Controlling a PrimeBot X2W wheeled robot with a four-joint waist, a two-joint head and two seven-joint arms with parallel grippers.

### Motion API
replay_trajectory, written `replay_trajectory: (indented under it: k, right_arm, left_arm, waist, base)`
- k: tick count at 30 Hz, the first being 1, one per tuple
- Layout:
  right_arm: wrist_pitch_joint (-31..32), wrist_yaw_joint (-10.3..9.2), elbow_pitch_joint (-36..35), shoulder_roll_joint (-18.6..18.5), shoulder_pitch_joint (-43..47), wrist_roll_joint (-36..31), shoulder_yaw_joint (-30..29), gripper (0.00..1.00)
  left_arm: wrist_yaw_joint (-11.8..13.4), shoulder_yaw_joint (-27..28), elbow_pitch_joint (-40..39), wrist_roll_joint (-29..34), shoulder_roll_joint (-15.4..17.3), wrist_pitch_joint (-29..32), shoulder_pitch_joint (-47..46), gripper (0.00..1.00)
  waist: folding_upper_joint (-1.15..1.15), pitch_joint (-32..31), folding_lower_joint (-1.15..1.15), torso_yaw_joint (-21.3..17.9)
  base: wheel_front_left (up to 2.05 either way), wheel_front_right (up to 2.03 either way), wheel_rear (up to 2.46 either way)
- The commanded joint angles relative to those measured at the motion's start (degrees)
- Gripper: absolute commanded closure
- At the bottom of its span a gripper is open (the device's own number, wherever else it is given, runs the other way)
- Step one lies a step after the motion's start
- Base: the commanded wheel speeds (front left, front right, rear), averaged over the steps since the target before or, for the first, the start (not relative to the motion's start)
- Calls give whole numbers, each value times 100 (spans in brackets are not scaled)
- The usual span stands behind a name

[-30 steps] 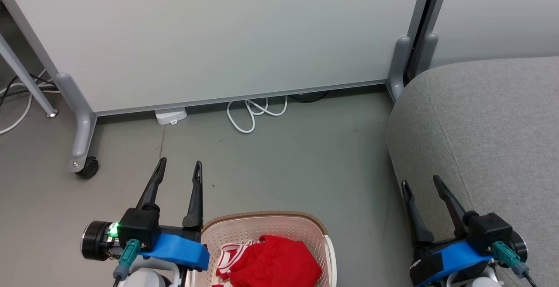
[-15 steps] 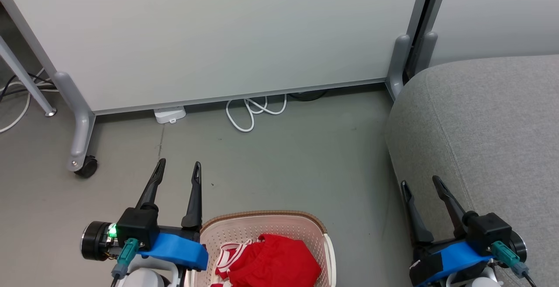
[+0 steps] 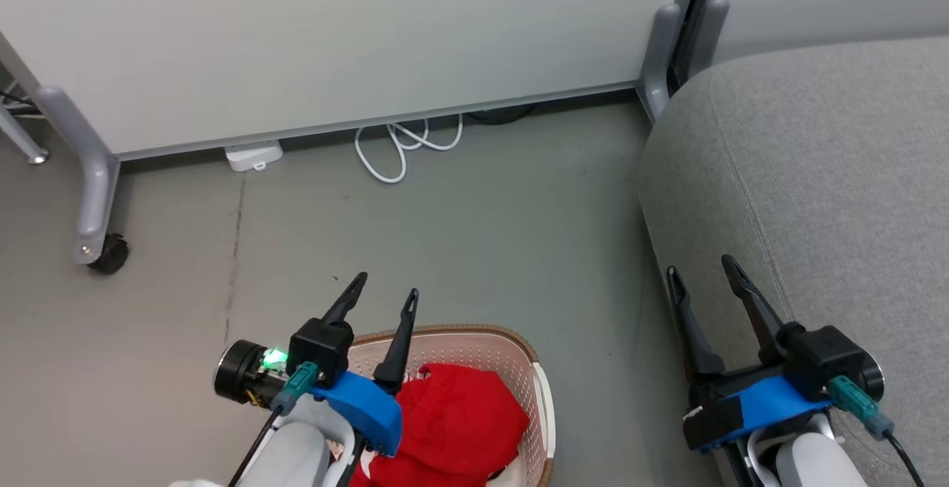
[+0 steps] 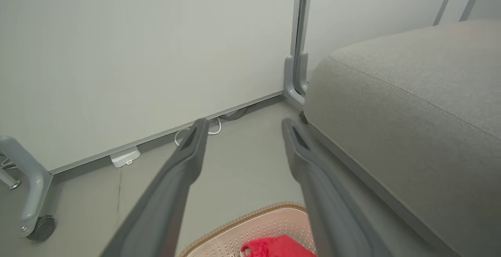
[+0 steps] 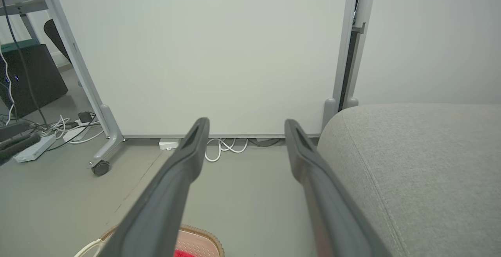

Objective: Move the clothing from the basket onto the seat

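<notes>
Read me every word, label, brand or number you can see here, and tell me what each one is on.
No text can be read.
The clothing: plain red where it shows, no print visible.
The basket: no label on the wall that shows.
The white box under the partition: too small to tell any marking.
</notes>
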Motion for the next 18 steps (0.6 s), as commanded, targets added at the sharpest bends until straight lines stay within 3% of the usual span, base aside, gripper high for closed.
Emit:
replay_trajectory:
  k: [1, 13, 18]
  right_arm:
    - [-22, 13, -41, -23, -93, 25, 22, 0]
    - [-21, 12, -352, -20, -904, 191, 253, 0]
    - [-21, 12, -540, -17, -1212, 283, 349, 0]
  left_arm:
    - [-29, -127, 119, -65, 80, -16, -178, 0]
    - [-23, -1801, 1993, -960, 552, -10, -1461, 0]
    - [-23, -2626, 2621, -1280, 710, 261, -1946, 0]
  waist:
    - [0, 218, 0, -149]
    - [0, 1536, 0, -814]
    - [0, 2139, 0, -1021]
  base:
    - [0, 0, 0]
    - [0, 0, 0]
    - [0, 0, 0]
